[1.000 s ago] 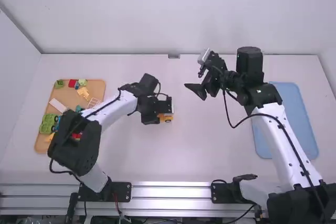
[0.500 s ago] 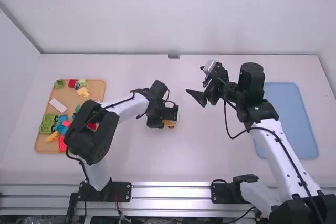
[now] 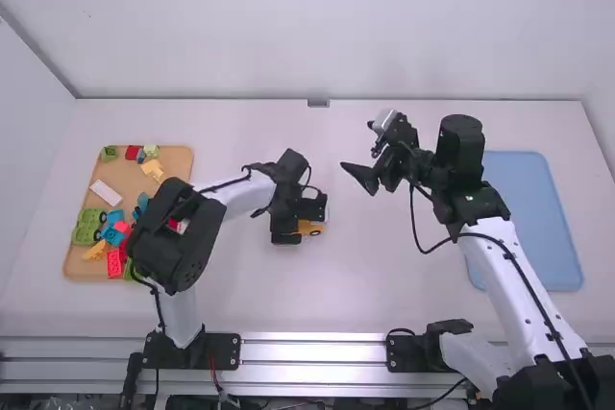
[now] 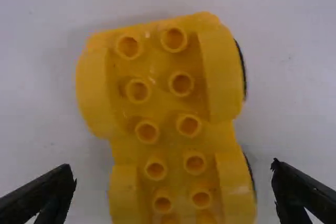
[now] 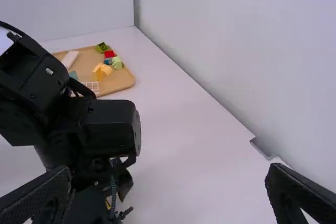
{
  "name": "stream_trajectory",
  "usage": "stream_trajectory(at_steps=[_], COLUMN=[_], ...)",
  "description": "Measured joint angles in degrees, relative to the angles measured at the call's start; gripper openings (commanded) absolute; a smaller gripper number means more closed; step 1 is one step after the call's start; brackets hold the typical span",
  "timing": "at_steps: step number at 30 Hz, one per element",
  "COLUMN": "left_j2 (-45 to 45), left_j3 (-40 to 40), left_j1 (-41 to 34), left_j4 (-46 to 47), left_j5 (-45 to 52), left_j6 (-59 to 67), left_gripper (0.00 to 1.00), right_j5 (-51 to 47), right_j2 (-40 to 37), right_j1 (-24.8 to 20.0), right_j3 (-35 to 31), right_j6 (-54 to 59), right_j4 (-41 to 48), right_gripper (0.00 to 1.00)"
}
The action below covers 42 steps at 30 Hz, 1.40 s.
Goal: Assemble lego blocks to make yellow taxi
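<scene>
My left gripper is low over the table's middle, at the yellow car base, which it partly hides. In the left wrist view the yellow base, with studs on top and dark wheels at its side, lies between the spread fingers of the left gripper, touching neither. My right gripper hangs above the table, right of the middle. The right wrist view has the right gripper open with nothing between its fingers.
A wooden tray at the left holds several loose blocks, a green wheeled base and a white plate. A blue tray lies at the right, partly behind the right arm.
The left gripper moved slightly right and toward the camera, and sank, while its arm's elbow swung right. The yellow base shows slightly farther right. The right arm shifted slightly, then kept still.
</scene>
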<state>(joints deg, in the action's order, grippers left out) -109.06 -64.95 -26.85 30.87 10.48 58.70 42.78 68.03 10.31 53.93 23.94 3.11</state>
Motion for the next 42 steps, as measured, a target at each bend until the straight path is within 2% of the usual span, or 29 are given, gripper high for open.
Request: stream_trajectory(at_steps=[5,8,11,16,19,26,31,35,39,42], left_j2=[2.69,8.92,14.84,22.14,25.86,30.86,31.54,30.25,24.13,16.46], left_j3=[-4.50,-7.74,-9.01,-9.05,-9.03,-8.52,-8.00,-7.80,-9.73,-15.56], left_j1=[2.38,9.35,17.81,31.28,38.82,50.42,56.30,60.70,61.40,60.52], left_j4=[3.21,3.02,3.02,4.96,8.09,9.88,10.58,6.49,4.59,8.94], left_j5=[0.11,0.92,2.27,2.99,0.42,-6.84,-11.28,-12.48,-8.09,-6.93], left_j6=[-5.27,-12.96,-19.80,-33.57,-46.62,-66.93,-76.43,-81.24,-79.01,-77.35], left_gripper=[0.99,0.99,0.99,0.99,0.99,0.99,0.99,0.99,0.99,0.99], right_j5=[-3.17,-4.04,-3.26,-0.59,0.39,0.68,-0.24,-0.74,-0.76,-0.81], right_j2=[0.13,2.32,6.43,15.93,20.55,23.87,24.11,24.22,24.22,24.22], right_j1=[2.45,5.42,7.34,10.69,14.49,20.55,21.09,20.96,20.98,20.98], right_j3=[-0.02,0.00,0.85,6.93,12.68,19.85,20.70,20.70,20.70,20.70], right_j6=[0.13,0.04,-0.04,0.28,2.67,7.72,8.70,9.18,9.27,9.25], right_j4=[-2.69,-6.73,-6.93,-4.20,-0.04,4.63,4.35,3.96,3.48,3.50], right_gripper=[0.99,0.99,0.99,0.98,0.98,0.99,0.99,0.98,0.98,0.99])
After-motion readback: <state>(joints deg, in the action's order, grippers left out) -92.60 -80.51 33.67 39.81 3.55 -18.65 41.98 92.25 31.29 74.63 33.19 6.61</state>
